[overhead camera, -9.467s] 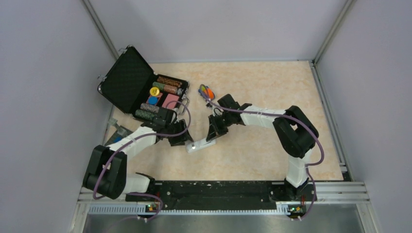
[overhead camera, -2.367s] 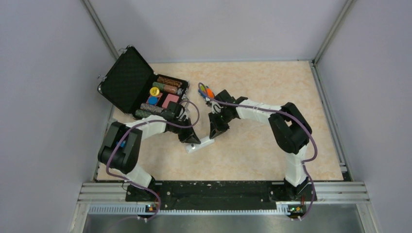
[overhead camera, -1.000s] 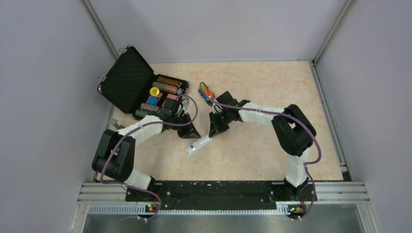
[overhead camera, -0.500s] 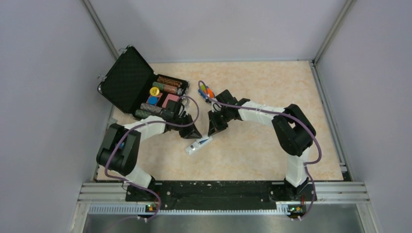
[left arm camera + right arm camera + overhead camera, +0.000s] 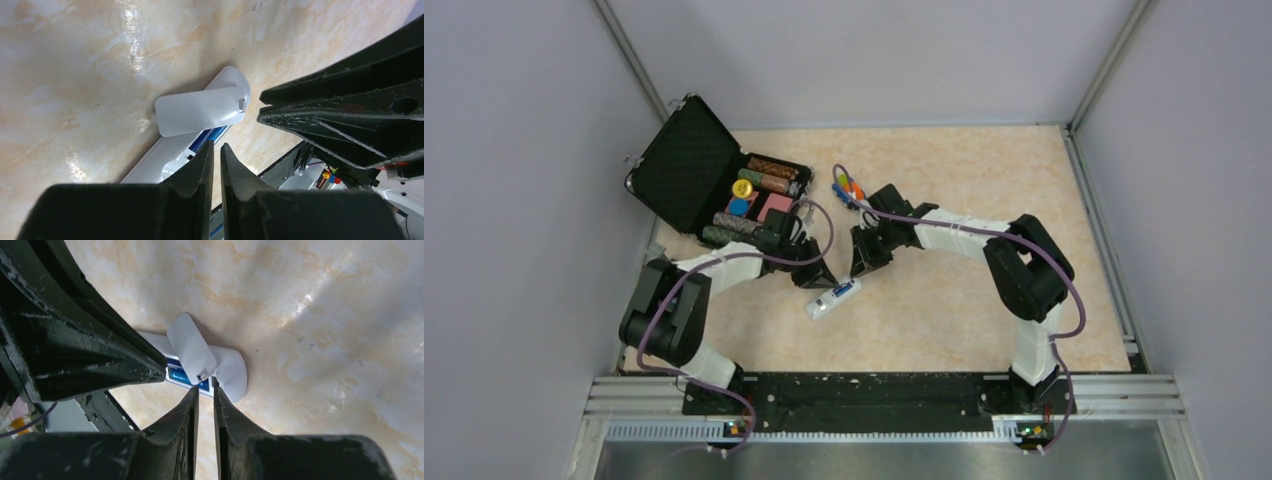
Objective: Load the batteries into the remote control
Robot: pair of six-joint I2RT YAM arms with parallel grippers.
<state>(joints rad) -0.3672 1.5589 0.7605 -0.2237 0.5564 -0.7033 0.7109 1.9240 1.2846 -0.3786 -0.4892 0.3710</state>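
Note:
The white remote control lies back-up on the table between my two grippers. Its loose white battery cover lies slantwise across the open compartment and also shows in the right wrist view. A blue battery sits in the compartment, partly under the cover, and shows in the top view and the right wrist view. I cannot see a second battery. My left gripper is shut and empty, just left of the remote. My right gripper is shut and empty, just behind the remote's far end.
An open black case with striped chip stacks and coloured pieces stands at the back left, close behind my left arm. An orange-blue-green toy car lies behind my right gripper. The two grippers' fingers are close together over the remote.
My right gripper has drawn back a little from the remote's far end. The blue battery in the compartment now shows from above. My left gripper has shifted slightly beside the remote.

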